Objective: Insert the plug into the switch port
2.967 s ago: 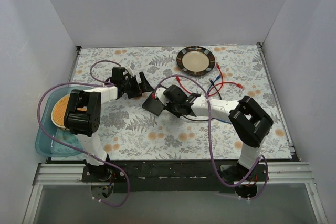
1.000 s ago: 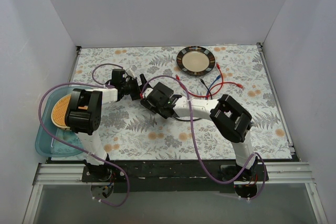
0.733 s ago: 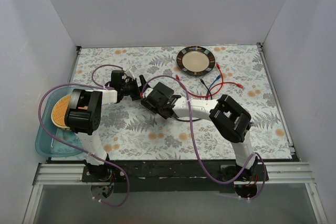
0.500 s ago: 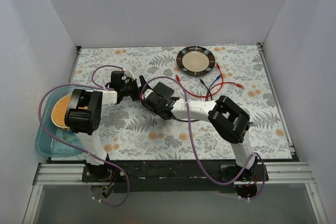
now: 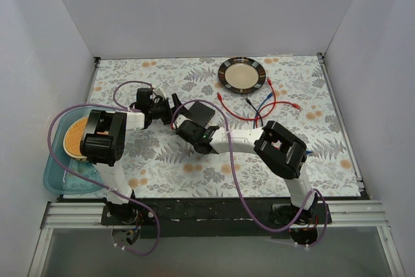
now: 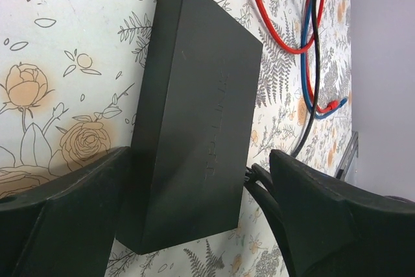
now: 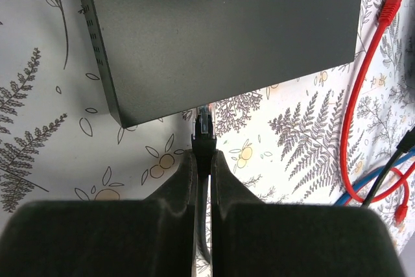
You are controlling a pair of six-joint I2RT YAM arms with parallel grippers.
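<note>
The switch is a flat black TP-LINK box (image 5: pixel 202 113), (image 6: pixel 194 115), (image 7: pixel 220 37) lying on the floral cloth. Its ports face its lower long edge and are hidden. My right gripper (image 5: pixel 185 129), (image 7: pixel 203 160) is shut on a black plug (image 7: pixel 205 128) with a clear tip. The tip meets the box's near edge; how deep it sits cannot be told. My left gripper (image 5: pixel 168 109), (image 6: pixel 201 160) is open and straddles the box. One of its fingers (image 6: pixel 71 218) lies against the box's far long edge. The other finger (image 6: pixel 324 218) stands apart from the box, with the black cable between them.
Red, blue and black cables (image 5: pixel 259 105), (image 6: pixel 311 43), (image 7: pixel 363 95) lie right of the box. A dark-rimmed round plate (image 5: pixel 242 73) sits at the back. A blue tub (image 5: pixel 55 176) with an orange plate is at the left edge. White walls enclose the table.
My right arm has swung left and brought the plug up against the box's edge. My left gripper has come in around the box from the left.
</note>
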